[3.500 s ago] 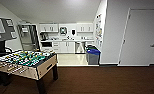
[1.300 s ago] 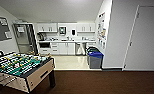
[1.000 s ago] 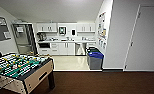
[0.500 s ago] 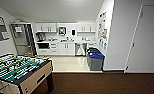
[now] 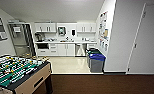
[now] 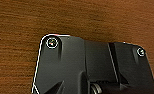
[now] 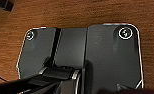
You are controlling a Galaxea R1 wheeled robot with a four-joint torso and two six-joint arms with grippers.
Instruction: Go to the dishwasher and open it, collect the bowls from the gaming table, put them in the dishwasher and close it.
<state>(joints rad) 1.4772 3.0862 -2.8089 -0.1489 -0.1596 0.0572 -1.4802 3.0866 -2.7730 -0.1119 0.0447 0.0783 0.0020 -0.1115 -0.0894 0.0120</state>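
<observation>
Facing the kitchenette — I'm on dark wood-grain floor (image 6: 75,17).
Steel-grey under-counter dishwasher (image 5: 80,49) sits far ahead of both arms; I can't tell how either arm's end stands.

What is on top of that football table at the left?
On the foosball table a green field with rods and small figures shows. No bowls can be made out there, though its near end runs out of the head view.
</observation>
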